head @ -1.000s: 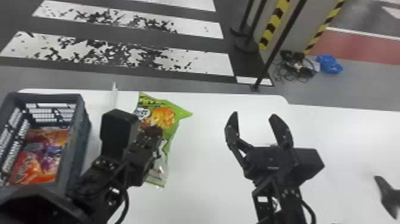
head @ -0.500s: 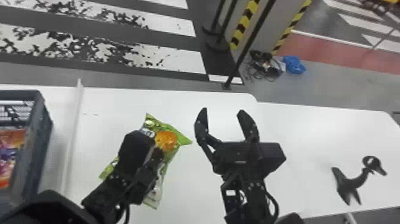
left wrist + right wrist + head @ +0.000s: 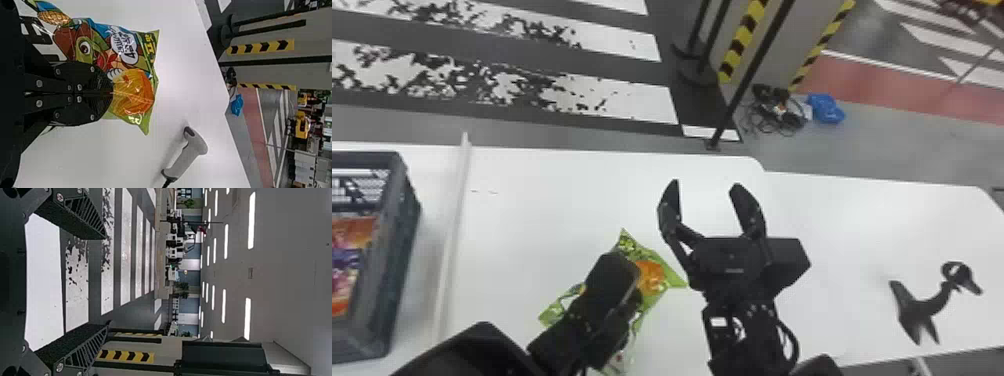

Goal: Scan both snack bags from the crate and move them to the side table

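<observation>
Now, head view: the red bag (image 3: pixel 349 237) is in the crate (image 3: pixel 402 230). Left wrist view: the left pincer (image 3: pixel 112 93) clamps the green bag (image 3: pixel 135 96), over the counter (image 3: pixel 98 156); a shallow hold could let it slip. Right wrist view: the right pincer (image 3: pixel 106 281) stands wide, empty.

"Head camera?"
"Looking forward and down onto the table (image 3: pixel 557 200)."
"Wrist cameras?"
"Left is closely facing the snack bag (image 3: pixel 133 94), head view sharing it; right is looking out toward the distant ceiling (image 3: pixel 282 266)."

Korean lettering (image 3: pixel 126 46) on snack bag (image 3: pixel 135 94)
</observation>
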